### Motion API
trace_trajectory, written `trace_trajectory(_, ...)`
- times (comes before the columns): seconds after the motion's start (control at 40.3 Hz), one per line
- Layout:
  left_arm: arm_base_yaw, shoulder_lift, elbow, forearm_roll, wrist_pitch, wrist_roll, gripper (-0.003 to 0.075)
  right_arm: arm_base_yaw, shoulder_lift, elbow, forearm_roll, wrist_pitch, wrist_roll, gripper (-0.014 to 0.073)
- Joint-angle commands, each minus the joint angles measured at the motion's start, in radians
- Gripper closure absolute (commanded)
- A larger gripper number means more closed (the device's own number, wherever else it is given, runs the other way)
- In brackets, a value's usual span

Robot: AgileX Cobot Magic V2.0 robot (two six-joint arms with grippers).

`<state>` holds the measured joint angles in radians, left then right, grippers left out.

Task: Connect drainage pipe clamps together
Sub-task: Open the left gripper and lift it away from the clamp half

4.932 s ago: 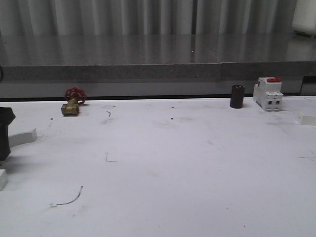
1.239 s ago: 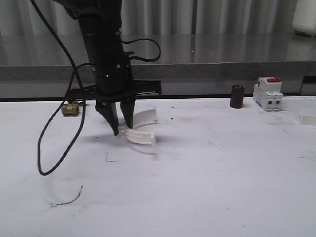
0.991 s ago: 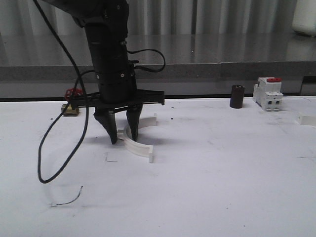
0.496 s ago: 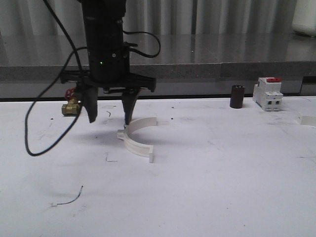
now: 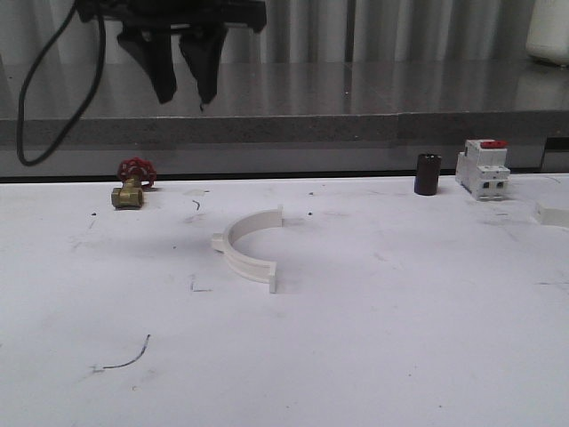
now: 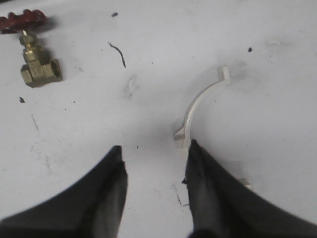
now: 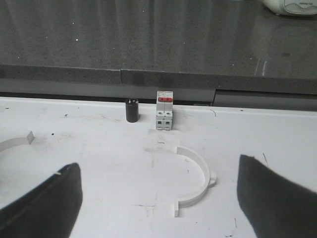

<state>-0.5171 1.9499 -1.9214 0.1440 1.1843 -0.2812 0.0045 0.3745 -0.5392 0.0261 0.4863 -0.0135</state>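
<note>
Clamp half [image 5: 246, 248] is lying alone mid-table [image 5: 400, 338], open room all around; left gripper [image 5: 182, 76] is hanging above, fingers apart, right gripper [image 7: 158, 198] spread wide.

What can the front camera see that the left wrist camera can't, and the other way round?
Front view extras: the small dark cylinder, the white boxy breaker with a red top and the grey counter ledge behind the white table. Left wrist view extras: a look down from above, between the spread black fingers. Shared: the white plastic half-ring clamp, the brass valve with a red handwheel and the left gripper.
</note>
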Motion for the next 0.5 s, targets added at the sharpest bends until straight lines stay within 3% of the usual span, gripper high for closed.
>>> trace_trajectory(0.0,0.003,-0.108,-0.014,0.033,-0.035,0.004,0.0609,-0.006,0.012,-0.034,-0.003,-0.077,-0.006,-0.0057)
trace_trajectory(0.149,0.035,-0.199,0.05,0.05,-0.059,0.004,0.0742,-0.006,0.012,-0.034,-0.003,-0.077,-0.006,-0.0057)
trace_trajectory(0.471,0.135,-0.509,0.475,0.05,-0.244,0.008,0.0741,-0.006,0.012,-0.034,-0.003,-0.077,-0.006,-0.0057)
